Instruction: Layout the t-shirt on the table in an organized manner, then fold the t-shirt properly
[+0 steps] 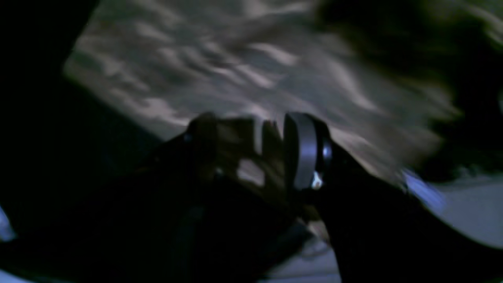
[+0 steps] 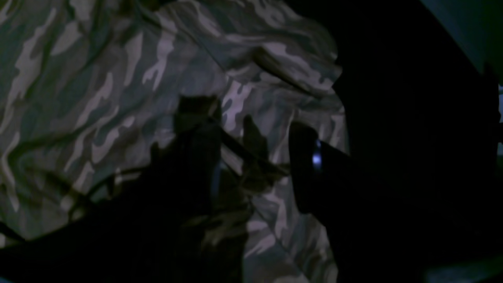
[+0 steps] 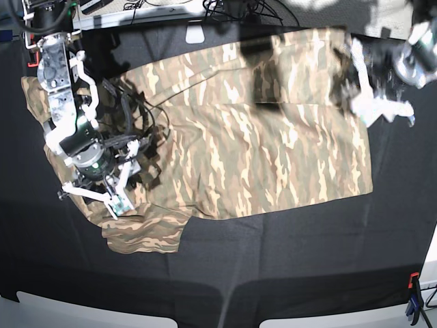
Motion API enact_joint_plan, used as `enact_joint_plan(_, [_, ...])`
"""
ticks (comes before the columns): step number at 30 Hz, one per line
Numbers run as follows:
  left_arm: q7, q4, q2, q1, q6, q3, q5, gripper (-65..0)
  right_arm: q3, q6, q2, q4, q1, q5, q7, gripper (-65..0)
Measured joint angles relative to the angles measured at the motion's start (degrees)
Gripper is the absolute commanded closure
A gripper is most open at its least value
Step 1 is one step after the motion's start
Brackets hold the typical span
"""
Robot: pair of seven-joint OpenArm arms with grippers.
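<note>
T-shirt (image 3: 252, 137) camouflage, spread on table (image 3: 287, 260) — no readable writing; right claw (image 2: 251, 157) spread, left claw (image 1: 251, 153) spread.

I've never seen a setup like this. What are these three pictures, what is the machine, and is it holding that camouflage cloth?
It is a robot with two arms. The base view looks down on a black table where a camouflage t-shirt lies spread out. The other two views come from cameras on the arms' wrists, looking past their claws. The right gripper sits over the shirt's sleeve end, jaws apart, fabric showing between them; it looks like nothing is pinched. The left gripper is at the shirt's other end, too blurred to tell whether it holds anything.
</note>
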State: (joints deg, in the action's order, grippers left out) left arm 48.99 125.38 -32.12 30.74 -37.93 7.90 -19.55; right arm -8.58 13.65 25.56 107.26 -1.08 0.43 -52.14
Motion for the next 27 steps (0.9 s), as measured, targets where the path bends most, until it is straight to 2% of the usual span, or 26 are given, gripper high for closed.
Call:
enact_joint_plan(4, [-1.2,2.5,-1.0,9.1,-1.3,-0.1,-0.1,-24.5,0.0,0.0,0.0,0.0,0.0,0.0,-0.9,-27.4])
enact_joint_plan(8, [-5.7,2.5,-1.0,13.3,-1.2,-0.1,2.1,-24.5,0.0,0.0,0.0,0.0,0.0,-0.2,-0.8,-27.4])
enact_joint_plan(11, [-6.7,2.5,-1.0,15.7,-1.2,-0.2,4.1,-24.5,0.0,0.0,0.0,0.0,0.0,-0.2,-0.8,-27.4])
enact_joint_plan(13, [-7.3,2.5,-1.1,16.6,-0.7,-2.6,7.4,-24.5,0.0,0.0,0.0,0.0,0.0,-0.2,-0.9,-27.4])
enact_joint_plan(15, [-9.3,2.1,-1.1,16.5,3.1,-7.0,12.2,-24.5,0.0,0.0,0.0,0.0,0.0,-0.2,-1.4,-27.4])
enact_joint_plan(16, [-11.2,1.7,-1.1,16.3,5.6,-9.6,15.1,-24.5,0.0,0.3,0.0,0.0,0.0,-0.2,-3.6,-27.4])
enact_joint_plan(18, [-11.7,0.9,-1.1,15.2,10.8,-14.6,19.4,-24.5,0.0,6.9,0.0,0.0,0.2,-1.8,-8.3,-27.4])
enact_joint_plan(19, [-11.5,0.7,-1.1,14.5,13.6,-16.7,21.0,-24.5,0.0,10.3,0.4,0.0,1.0,-3.2,-8.3,-27.4])
enact_joint_plan(21, [-11.5,0.7,-1.1,12.7,18.1,-20.3,23.2,-24.5,-0.1,12.3,2.6,0.9,3.9,-1.4,-7.1,-27.4])
enact_joint_plan(24, [-10.2,0.7,-0.7,9.9,23.7,-23.8,24.8,-24.5,-0.1,13.2,6.8,4.8,9.7,-2.4,-6.9,-27.4])
enact_joint_plan(27, [-8.3,0.7,-0.1,8.7,25.7,-25.3,25.6,-24.5,0.0,13.0,11.6,10.1,15.6,-5.2,-6.8,-27.4])
